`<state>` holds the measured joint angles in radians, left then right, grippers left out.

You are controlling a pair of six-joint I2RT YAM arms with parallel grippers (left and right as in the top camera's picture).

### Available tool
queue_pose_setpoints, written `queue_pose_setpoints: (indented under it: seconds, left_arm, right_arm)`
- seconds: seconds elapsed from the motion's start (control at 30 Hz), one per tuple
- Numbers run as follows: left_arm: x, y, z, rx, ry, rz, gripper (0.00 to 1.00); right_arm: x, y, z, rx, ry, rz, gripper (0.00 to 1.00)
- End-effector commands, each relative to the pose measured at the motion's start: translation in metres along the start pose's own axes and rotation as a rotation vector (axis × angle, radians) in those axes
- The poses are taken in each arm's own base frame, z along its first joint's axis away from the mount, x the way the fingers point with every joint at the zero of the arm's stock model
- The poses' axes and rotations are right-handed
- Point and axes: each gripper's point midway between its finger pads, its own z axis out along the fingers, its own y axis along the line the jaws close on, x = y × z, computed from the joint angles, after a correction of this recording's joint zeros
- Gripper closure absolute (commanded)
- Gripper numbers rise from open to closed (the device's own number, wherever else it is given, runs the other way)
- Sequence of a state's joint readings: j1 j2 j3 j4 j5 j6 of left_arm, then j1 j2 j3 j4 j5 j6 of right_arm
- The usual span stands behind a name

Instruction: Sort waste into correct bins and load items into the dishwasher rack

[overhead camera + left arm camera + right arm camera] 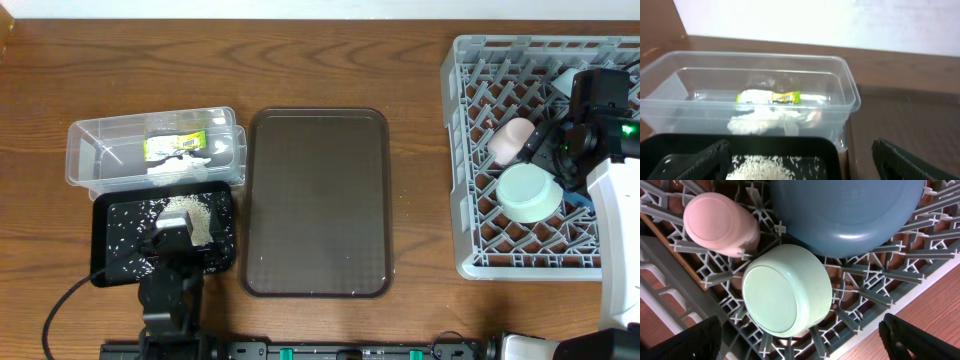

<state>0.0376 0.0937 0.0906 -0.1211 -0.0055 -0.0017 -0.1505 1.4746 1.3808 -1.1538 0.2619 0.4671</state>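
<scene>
The clear tub holds the yellow-green wrapper and the white tissue; the wrapper also shows in the left wrist view. In front of the tub, the black tray holds loose rice. My left gripper is open and empty, well above the tray's near side. The grey rack holds the pink cup, the mint-green bowl upside down, and the blue dish. My right gripper is open and empty above the mint bowl.
The large dark-brown serving tray lies between the bins and the rack. The right arm covers the rack's right side. A black cable runs along the table's front left. The rack's near wall is below the cup.
</scene>
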Motion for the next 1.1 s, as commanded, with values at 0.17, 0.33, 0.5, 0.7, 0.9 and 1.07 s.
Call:
queue_pose_setpoints:
  seconds: [0.17,0.33,0.5,0.7,0.9,1.07]
  left_arm:
    - [0.0114,0.0067,0.0038,-0.026,-0.045,0.004,0.08]
    - [0.0090,0.0082,0.0029,-0.032,-0.056,0.002,0.08]
    - [0.0090,0.0073,0.0029,-0.027,-0.056,0.001,0.08]
    - [0.0097,0.0067,0.0032,-0.023,-0.052,0.001,0.08]
    - [0.0097,0.0067,0.0032,-0.023,-0.052,0.001,0.08]
    - [0.0098,0.0067,0.0032,-0.023,-0.052,0.001,0.07]
  right_arm:
    - [-0.0028,-0.0008,-0.0013,0.006,-0.010,0.016,0.01]
    - [-0.0028,-0.0008,-0.0013,0.006,-0.010,0.016,0.01]
    - [-0.0028,-0.0008,-0.0013,0.006,-0.010,0.016,0.01]
    - [-0.0028,-0.0008,-0.0013,0.006,-0.010,0.016,0.01]
    - [-0.0028,-0.0008,-0.0013,0.006,-0.010,0.016,0.01]
    - [-0.0028,-0.0008,-0.0013,0.006,-0.010,0.016,0.01]
